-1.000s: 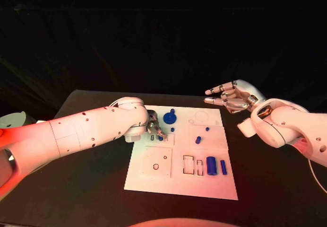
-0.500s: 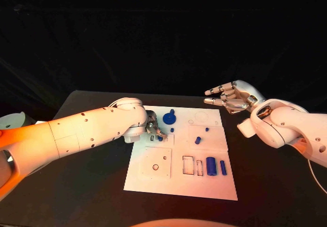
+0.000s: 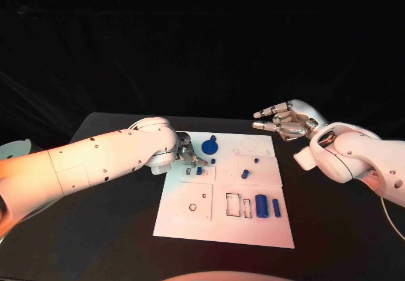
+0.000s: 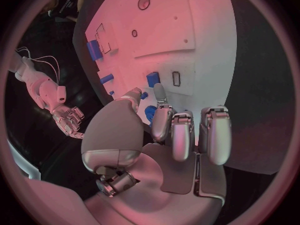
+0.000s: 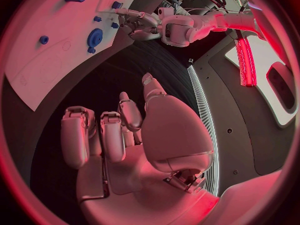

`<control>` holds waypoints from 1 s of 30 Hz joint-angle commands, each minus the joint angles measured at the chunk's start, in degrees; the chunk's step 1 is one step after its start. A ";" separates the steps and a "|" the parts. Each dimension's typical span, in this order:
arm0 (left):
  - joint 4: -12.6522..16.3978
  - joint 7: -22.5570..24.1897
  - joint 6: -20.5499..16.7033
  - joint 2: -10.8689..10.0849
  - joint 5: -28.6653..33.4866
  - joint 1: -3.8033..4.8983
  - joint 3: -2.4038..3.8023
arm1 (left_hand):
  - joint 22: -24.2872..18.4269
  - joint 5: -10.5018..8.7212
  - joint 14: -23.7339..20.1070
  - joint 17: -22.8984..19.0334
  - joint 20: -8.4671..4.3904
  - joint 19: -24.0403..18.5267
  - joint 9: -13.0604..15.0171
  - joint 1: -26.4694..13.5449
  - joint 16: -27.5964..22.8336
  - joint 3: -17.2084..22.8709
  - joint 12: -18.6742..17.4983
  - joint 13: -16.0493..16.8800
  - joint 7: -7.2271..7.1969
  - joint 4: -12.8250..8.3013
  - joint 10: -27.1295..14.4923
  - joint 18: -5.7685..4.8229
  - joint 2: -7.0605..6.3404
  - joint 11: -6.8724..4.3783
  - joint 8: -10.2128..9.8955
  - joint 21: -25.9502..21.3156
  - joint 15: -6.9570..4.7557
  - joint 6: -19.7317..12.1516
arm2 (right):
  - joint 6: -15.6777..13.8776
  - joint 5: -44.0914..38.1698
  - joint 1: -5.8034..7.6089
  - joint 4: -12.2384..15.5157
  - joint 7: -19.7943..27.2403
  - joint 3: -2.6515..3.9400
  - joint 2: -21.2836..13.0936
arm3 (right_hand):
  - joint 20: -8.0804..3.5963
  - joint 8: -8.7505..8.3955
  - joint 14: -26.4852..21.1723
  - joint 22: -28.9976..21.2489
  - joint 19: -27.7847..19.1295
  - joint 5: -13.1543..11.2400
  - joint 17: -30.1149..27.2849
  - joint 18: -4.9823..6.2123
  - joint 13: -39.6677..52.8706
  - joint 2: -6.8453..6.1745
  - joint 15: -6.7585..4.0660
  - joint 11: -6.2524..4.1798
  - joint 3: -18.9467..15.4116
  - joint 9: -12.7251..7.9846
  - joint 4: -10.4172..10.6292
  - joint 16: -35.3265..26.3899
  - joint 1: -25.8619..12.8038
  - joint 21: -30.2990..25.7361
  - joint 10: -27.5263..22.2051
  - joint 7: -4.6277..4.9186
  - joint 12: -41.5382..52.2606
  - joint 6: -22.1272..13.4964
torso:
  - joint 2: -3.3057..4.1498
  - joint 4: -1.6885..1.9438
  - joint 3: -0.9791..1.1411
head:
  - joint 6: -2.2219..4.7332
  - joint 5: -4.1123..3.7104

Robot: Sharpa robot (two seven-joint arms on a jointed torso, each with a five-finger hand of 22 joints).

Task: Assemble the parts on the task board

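In the head view, the white task board (image 3: pixel 226 193) lies in the middle of the black table (image 3: pixel 101 234). The left robot hand (image 3: pixel 187 157) hovers over the board's far left corner, its fingers spread with nothing in them, just beside a small blue peg (image 3: pixel 199 171) that stands on the board. A round blue part (image 3: pixel 210 144) sits at the far edge, another small blue piece (image 3: pixel 244 173) near the middle, and two blue bars (image 3: pixel 268 206) lie side by side toward the right. The right robot hand (image 3: pixel 285 122) floats off the board's far right corner, fingers loosely apart, empty.

In the left wrist view, the left robot hand (image 4: pixel 169 135) hangs released above the board (image 4: pixel 187 40), fingertips near a blue block (image 4: pixel 152 78).

In the right wrist view, the right robot hand (image 5: pixel 125 135) is released over the dark table (image 5: pixel 125 70), well apart from the board (image 5: pixel 50 50).
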 commanded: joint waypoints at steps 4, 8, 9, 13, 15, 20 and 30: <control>1.35 -0.67 -0.87 -1.44 3.38 0.95 1.37 | 11.82 -0.16 5.84 15.05 -0.29 4.77 0.19 -0.29 0.18 -2.87 -0.83 -0.66 0.09 0.00 -0.48 -0.42 0.25 0.10 -0.57 -0.59 -0.27 -0.27 | 1.04 -0.15 -0.06 -0.13 0.21 -0.03 0.06 | 0.07 0.23 4.55 -0.20 -0.41 -0.08 9.38 0.41 -0.07 0.48 -0.32 -0.17 -0.40 0.08 -0.13 -0.51 0.04 -0.33 -0.33 -0.11 -0.29 0.24 | 0.06 0.00 0.04 | 0.24 0.19; 0.22 -0.75 1.46 -2.08 4.67 2.19 1.94 | 10.73 -0.19 5.84 15.05 -0.07 4.34 0.14 0.96 0.18 -5.29 -2.07 -1.80 0.48 -0.05 -1.38 -0.15 0.68 0.46 -1.15 -1.43 0.00 -1.20 | 1.09 -0.15 -0.06 -0.18 0.16 -0.06 0.03 | 0.07 0.23 4.55 -0.20 -0.41 -0.08 9.38 0.41 -0.07 0.48 -0.32 -0.17 -0.40 0.08 -0.13 -0.51 0.04 -0.33 -0.33 -0.11 -0.29 0.24 | 0.05 -0.02 0.06 | 0.36 0.16; -0.63 -0.61 2.20 -1.99 4.85 2.61 2.01 | 10.58 -0.19 5.84 15.05 0.07 4.27 -0.05 1.89 0.18 -5.80 -2.43 -2.12 0.72 -0.03 -1.69 -0.11 0.96 0.67 -1.59 -1.56 0.16 -1.71 | 1.09 -0.15 -0.06 -0.19 0.15 -0.07 0.01 | 0.07 0.23 4.55 -0.20 -0.41 -0.08 9.38 0.41 -0.07 0.48 -0.32 -0.17 -0.40 0.08 -0.13 -0.51 0.04 -0.33 -0.33 -0.11 -0.29 0.24 | 0.05 0.02 0.05 | 0.45 0.21; -5.29 0.54 4.28 -0.69 5.29 3.91 2.09 | 9.48 -0.04 5.84 15.05 0.66 3.81 -2.04 4.75 0.18 -6.36 -4.16 -3.81 1.90 -0.23 -2.99 0.16 1.90 1.60 -4.36 -2.46 0.91 -3.76 | 1.04 -0.15 -0.06 -0.19 0.11 -0.09 -0.05 | 0.07 0.23 4.55 -0.20 -0.41 -0.08 9.38 0.41 -0.07 0.48 -0.32 -0.17 -0.40 0.08 -0.13 -0.51 0.04 -0.33 -0.33 -0.11 -0.29 0.24 | 0.07 0.12 0.09 | 0.54 0.23; -8.05 1.50 4.86 0.43 5.18 4.32 2.02 | 8.80 0.04 5.84 15.05 1.10 3.52 -3.61 6.47 0.18 -6.43 -6.21 -5.83 2.74 -0.34 -4.45 0.32 2.04 2.32 -6.30 -3.02 1.49 -5.13 | 1.03 -0.15 -0.06 -0.20 0.11 -0.09 -0.01 | 0.07 0.23 4.55 -0.20 -0.41 -0.08 9.38 0.41 -0.07 0.48 -0.32 -0.17 -0.40 0.08 -0.13 -0.51 0.04 -0.33 -0.33 -0.11 -0.29 0.24 | 0.07 0.05 0.04 | 0.52 0.35; -13.99 3.56 6.16 3.38 3.00 4.77 1.50 | 8.91 0.00 5.84 15.05 1.68 3.55 -5.47 7.61 0.18 -6.86 -6.41 -6.12 3.21 -0.10 -4.75 0.31 2.38 2.79 -7.63 -3.00 1.98 -4.58 | 1.10 -0.15 -0.06 -0.29 0.14 -0.10 0.17 | 0.07 0.23 4.55 -0.20 -0.41 -0.08 9.38 0.41 -0.07 0.48 -0.32 -0.17 -0.40 0.08 -0.13 -0.51 0.04 -0.33 -0.33 -0.11 -0.29 0.24 | 0.20 -0.07 -0.08 | 0.60 0.58; -20.91 4.99 9.26 7.34 -0.32 4.76 0.04 | 9.69 -0.13 5.84 15.05 1.73 3.88 -6.16 7.56 0.18 -7.54 -5.14 -5.06 2.69 -0.01 -3.89 0.15 3.18 2.42 -7.17 -2.43 1.79 -2.25 | 1.25 -0.16 -0.07 -0.43 0.21 -0.10 0.40 | 0.07 0.22 4.56 -0.19 -0.40 -0.04 9.42 0.40 -0.05 0.51 -0.31 -0.17 -0.48 0.08 -0.12 -0.50 0.02 -0.33 -0.31 -0.11 -0.24 0.23 | 0.48 -0.13 -0.21 | 0.55 0.75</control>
